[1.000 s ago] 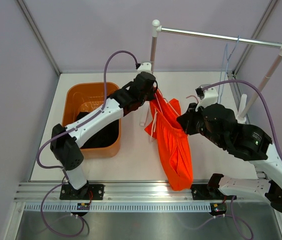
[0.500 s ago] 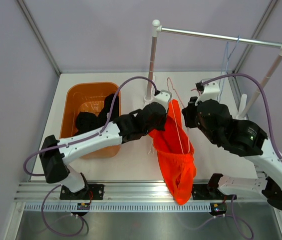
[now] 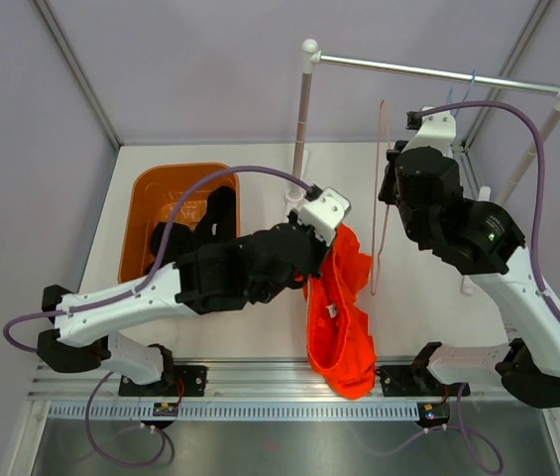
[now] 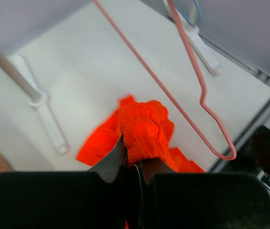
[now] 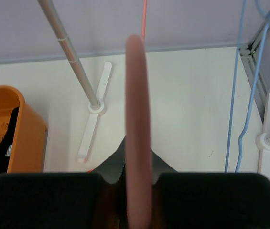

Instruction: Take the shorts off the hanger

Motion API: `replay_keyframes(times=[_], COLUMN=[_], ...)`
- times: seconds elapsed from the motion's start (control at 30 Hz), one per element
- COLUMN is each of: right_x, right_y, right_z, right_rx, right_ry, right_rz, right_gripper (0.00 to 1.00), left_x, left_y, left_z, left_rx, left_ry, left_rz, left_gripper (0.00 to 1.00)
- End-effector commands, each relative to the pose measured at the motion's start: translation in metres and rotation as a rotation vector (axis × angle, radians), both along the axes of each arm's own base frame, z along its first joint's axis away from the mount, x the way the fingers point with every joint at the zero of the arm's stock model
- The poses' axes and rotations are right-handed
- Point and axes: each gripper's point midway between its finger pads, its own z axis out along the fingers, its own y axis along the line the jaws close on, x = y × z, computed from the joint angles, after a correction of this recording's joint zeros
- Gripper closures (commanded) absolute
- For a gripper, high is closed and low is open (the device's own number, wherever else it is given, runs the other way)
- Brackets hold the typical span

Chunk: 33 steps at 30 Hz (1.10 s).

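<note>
My left fingers (image 4: 110,164) pinch tight on the orange shorts (image 3: 339,307), which hang just off the hanger (image 5: 137,119) that my right fingers (image 5: 162,164) squeeze shut on, and the black shorts (image 3: 215,213) lie in the bin (image 3: 139,213), so I think only dropping the orange pair is left.

White-and-black arms (image 3: 121,297) carry looping purple cables (image 3: 245,171).

One pair of shorts (image 3: 220,206) is being contained in a bin (image 3: 146,193) at the left. The other pair (image 3: 339,317) is being held by the left gripper (image 4: 131,157) at the centre, and a hanger (image 5: 137,119) is being held by the right gripper (image 5: 137,162) just right, before the far rail (image 3: 438,72).
</note>
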Motion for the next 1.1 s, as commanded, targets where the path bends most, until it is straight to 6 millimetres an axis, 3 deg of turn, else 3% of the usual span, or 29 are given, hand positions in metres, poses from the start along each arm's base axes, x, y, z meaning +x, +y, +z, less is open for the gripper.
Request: replay_keyframes(times=[0.0, 0.07, 0.1, 0.17, 0.2, 0.23, 0.3, 0.4, 0.6, 0.67, 0.77, 0.83, 0.87, 0.9, 0.97, 1.0, 1.07], right_x=[0.000, -0.002, -0.004, -0.005, -0.006, -0.007, -0.009, -0.011, -0.015, -0.015, -0.014, -0.015, -0.015, -0.015, -0.016, -0.016, -0.017], right_y=[-0.017, -0.018, -0.019, -0.020, -0.019, -0.021, -0.022, -0.021, -0.022, -0.021, -0.020, -0.021, -0.021, -0.021, -0.021, -0.021, -0.022], right_z=[0.031, 0.028, 0.028, 0.021, 0.019, 0.015, 0.012, 0.008, 0.007, 0.006, 0.003, 0.000, -0.001, -0.003, -0.004, -0.006, -0.006], right_rx=[0.033, 0.036, 0.038, 0.037, 0.038, 0.033, 0.036, 0.029, 0.029, 0.028, 0.027, 0.027, 0.029, 0.025, 0.024, 0.020, 0.022], right_ry=[-0.072, -0.063, -0.061, -0.050, -0.046, -0.040, -0.033, -0.018, -0.013, -0.010, -0.008, -0.007, -0.007, -0.002, 0.001, 0.003, 0.004], right_rz=[-0.040, -0.038, -0.036, -0.035, -0.031, -0.033, -0.029, -0.018, 0.000, 0.003, 0.001, 0.002, 0.002, 0.000, 0.002, 0.001, 0.002], right_gripper=[1.00, 1.00, 1.00, 1.00, 1.00, 1.00, 1.00, 1.00, 1.00, 1.00, 1.00, 1.00, 1.00, 1.00, 1.00, 1.00, 1.00], left_x=[0.041, 0.062, 0.065, 0.081, 0.083, 0.081, 0.081, 0.079, 0.081, 0.086, 0.099, 0.118, 0.116, 0.130, 0.134, 0.147, 0.156], left_y=[0.067, 0.089, 0.108, 0.137, 0.150, 0.172, 0.204, 0.237, 0.273, 0.279, 0.276, 0.258, 0.266, 0.253, 0.261, 0.255, 0.267], left_z=[0.121, 0.151, 0.188, 0.219, 0.236, 0.267, 0.303, 0.332, 0.353, 0.352, 0.332, 0.296, 0.287, 0.252, 0.222, 0.184, 0.145], left_rx=[-0.115, -0.120, -0.165, -0.153, -0.170, -0.256, -0.305, -0.346, -0.399, -0.410, -0.362, -0.287, -0.317, -0.256, -0.282, -0.225, -0.240], left_ry=[-0.222, -0.277, -0.333, -0.413, -0.446, -0.488, -0.595, -0.703, -0.802, -0.802, -0.761, -0.712, -0.690, -0.641, -0.585, -0.531, -0.433], left_rz=[0.231, 0.316, 0.342, 0.437, 0.471, 0.527, 0.603, 0.691, 0.769, 0.785, 0.794, 0.773, 0.784, 0.776, 0.798, 0.801, 0.855], left_gripper=[1.00, 1.00, 1.00, 1.00, 1.00, 1.00, 1.00, 1.00, 1.00, 1.00, 1.00, 1.00, 1.00, 1.00, 1.00, 1.00, 1.00])
